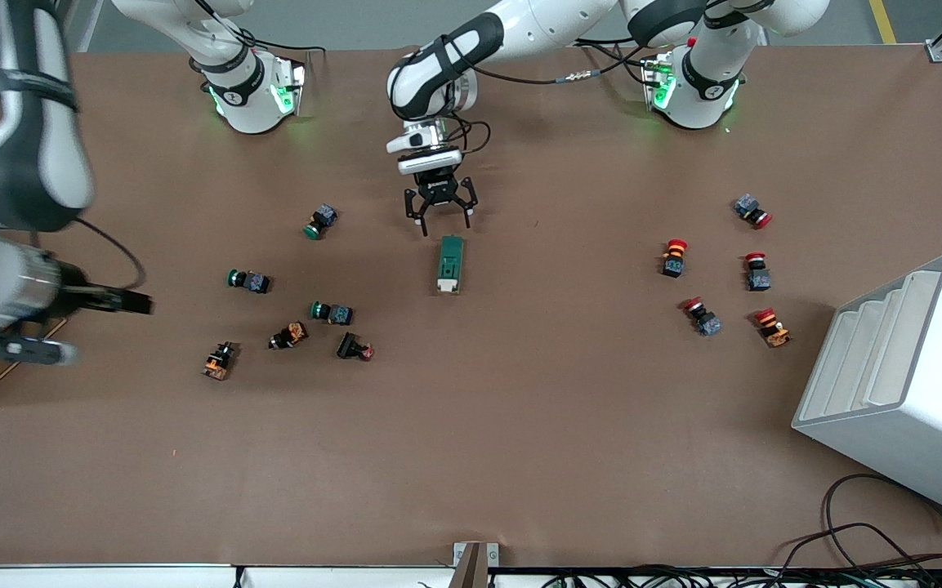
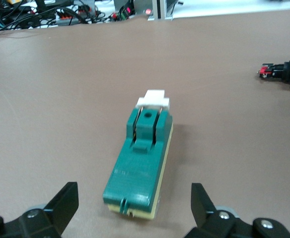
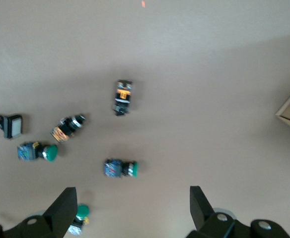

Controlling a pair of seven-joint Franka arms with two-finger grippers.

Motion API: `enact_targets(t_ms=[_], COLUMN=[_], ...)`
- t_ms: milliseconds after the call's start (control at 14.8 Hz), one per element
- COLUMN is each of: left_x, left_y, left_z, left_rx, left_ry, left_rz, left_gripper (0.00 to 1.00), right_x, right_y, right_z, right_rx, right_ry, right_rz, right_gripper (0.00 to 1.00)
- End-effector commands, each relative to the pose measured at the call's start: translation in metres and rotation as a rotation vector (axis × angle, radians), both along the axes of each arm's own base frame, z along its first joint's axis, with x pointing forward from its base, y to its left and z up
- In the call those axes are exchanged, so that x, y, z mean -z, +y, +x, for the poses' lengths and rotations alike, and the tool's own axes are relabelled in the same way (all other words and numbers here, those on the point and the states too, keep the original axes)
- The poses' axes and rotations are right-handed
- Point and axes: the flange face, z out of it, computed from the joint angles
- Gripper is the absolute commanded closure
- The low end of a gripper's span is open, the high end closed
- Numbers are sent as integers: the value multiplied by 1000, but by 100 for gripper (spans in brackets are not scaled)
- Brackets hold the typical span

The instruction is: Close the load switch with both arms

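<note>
Load switch (image 1: 450, 263) lies flat on the table (image 1: 520, 425) near its middle, long axis running toward the front camera, white lever end (image 2: 153, 99) at the end nearer that camera. I judge it a small, rigid moulded-plastic part: light, hard, smooth-sided, likely to skid on the table if pushed at one end without restraint. The dark-green body offers two long parallel flanks, which I take as the proper seat for a pinch; the white lever is the moving element and should be pressed, not gripped. The left claw (image 1: 438, 214) hangs over the table just beside the switch's end nearest the robot bases, pointing down and tilted toward the switch, its fingers (image 2: 65, 201) spread apart wider than the body and holding nothing. In the left wrist view the switch sits centred between those fingers, apart from them. The right claw (image 3: 130, 210) hangs high over the scattered green push buttons (image 3: 120, 168) toward the right arm's end of the table, fingers apart and empty, well apart from the switch; this arm is moving fast.
</note>
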Motion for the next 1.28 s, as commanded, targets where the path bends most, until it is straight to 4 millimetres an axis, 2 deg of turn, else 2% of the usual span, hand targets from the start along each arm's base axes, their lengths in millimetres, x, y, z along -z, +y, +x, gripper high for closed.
enact_targets(t_ms=[0,203,338,473,608,743,810,1013,1080,1215], left_x=[-57,-115,-145,-173,-201,-223,-237,-275,-287,-315], left_y=[-14,-7,3,26,60,103,132,215,246,311], left_z=[31,79,118,160,205,252,279,341,359,391], left_rx=[-18,-55,-99,-143,-181,-244,-286,-324,-333,-336], left_ry=[126,268,341,407,459,513,536,612,620,637], left_rz=[50,74,60,37,22,-9,-39,-81,-83,-75], left_gripper=[0,0,0,0,0,0,0,0,0,0], right_x=[-47,-76,-80,-92,-104,-105,-106,-106,-112,-141], right_y=[-16,-27,-24,-17,-10,0,1,2,4,11], right_z=[-5,-10,-10,-8,-9,-9,-10,-26,-29,-44], right_rx=[-29,-18,-19,-28,-39,-47,-45,-44,-44,-62], right_ry=[16,24,14,-11,-21,-26,-17,80,80,39], right_rz=[-29,-56,-52,-54,-49,-33,-28,-9,3,26], right_gripper=[0,0,0,0,0,0,0,0,0,0])
